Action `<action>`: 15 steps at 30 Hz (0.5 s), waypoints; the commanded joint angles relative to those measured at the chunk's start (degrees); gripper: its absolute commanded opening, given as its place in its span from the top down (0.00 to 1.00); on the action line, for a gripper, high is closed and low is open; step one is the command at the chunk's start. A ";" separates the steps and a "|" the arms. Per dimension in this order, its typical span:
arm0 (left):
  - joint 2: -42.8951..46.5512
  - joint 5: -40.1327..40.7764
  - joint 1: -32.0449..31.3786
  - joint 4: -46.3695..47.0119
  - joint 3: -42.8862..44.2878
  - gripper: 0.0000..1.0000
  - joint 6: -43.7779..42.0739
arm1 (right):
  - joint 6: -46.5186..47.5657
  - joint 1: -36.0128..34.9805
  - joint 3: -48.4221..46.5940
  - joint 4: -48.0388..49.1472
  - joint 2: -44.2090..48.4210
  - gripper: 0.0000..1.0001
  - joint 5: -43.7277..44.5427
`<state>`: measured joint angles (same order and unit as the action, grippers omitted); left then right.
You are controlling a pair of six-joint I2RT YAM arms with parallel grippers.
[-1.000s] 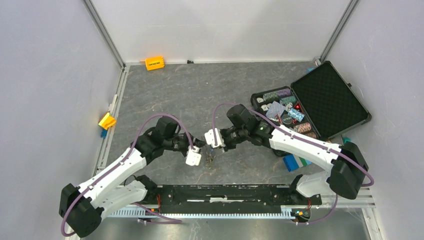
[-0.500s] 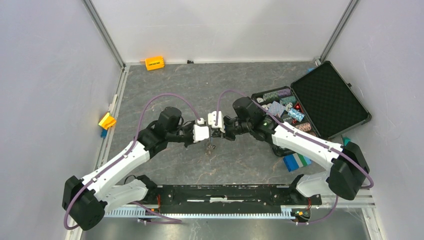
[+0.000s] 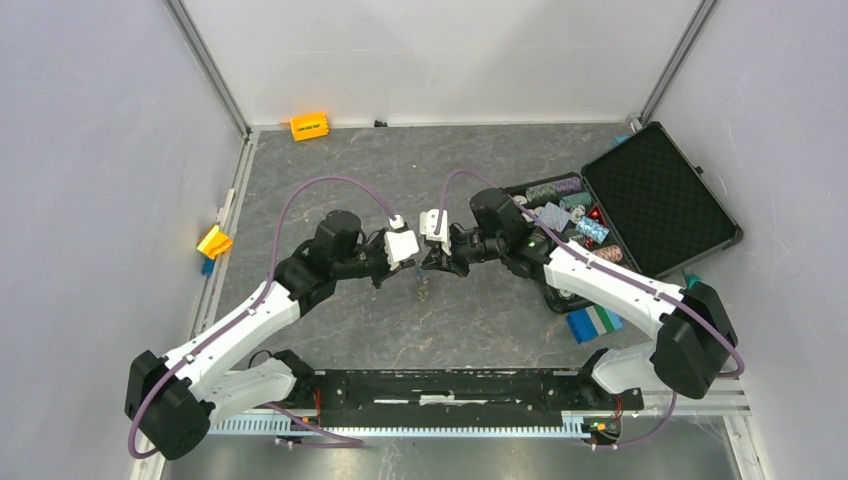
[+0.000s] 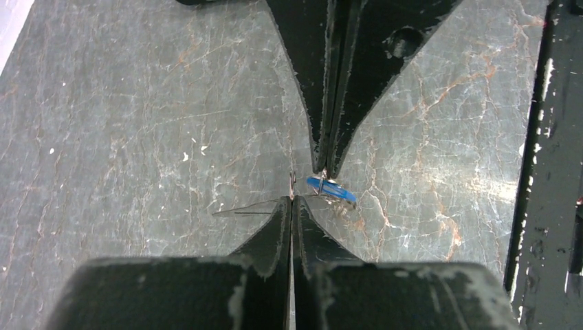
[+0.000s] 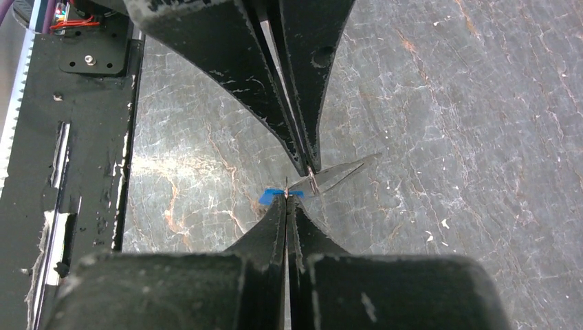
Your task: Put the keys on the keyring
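Zero readable text in any of these shots

The chips (image 3: 548,190) in the black case (image 3: 655,195) have some printed patterns, but they're way too small to make out. Same deal with the orange block (image 3: 309,126) by the back wall and the blue-and-white block (image 3: 592,324): colour only, no lettering I can pick up. In the wrist views, the blue tag of the key (image 4: 331,190) just looks plain blue. The keyring (image 5: 340,172) is seen almost edge-on, so I can't tell if it has any stamp. No numbers, logos or stickers legible anywhere.
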<state>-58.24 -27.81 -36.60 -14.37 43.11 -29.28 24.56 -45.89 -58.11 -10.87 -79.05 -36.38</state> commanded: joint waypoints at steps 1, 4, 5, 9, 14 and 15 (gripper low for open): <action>-0.09 2.08 -0.24 4.81 0.36 0.98 3.88 | -2.15 -0.18 -0.15 2.47 -0.94 1.00 0.03; 0.11 2.58 -0.40 5.14 -0.12 0.98 3.84 | -3.09 0.17 -0.32 2.93 -1.02 1.00 1.26; 0.19 2.69 -0.48 5.23 -0.20 0.98 3.85 | -3.53 0.26 -0.30 3.08 -1.03 1.00 1.43; 0.08 3.92 -0.76 5.81 -0.44 0.98 4.06 | -4.68 0.51 -0.23 3.71 -1.20 1.00 1.45; 0.71 5.35 -0.84 8.81 -1.94 0.98 5.52 | -7.03 2.06 1.80 6.62 -0.63 1.00 0.24; 0.95 6.09 -0.76 9.68 -2.27 0.98 5.84 | -7.30 2.73 2.54 7.68 -0.32 1.00 -1.08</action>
<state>-58.35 -23.83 -37.10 -10.94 41.91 -26.37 19.73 -44.84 -57.52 -7.99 -79.72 -35.66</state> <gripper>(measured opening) 0.029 0.004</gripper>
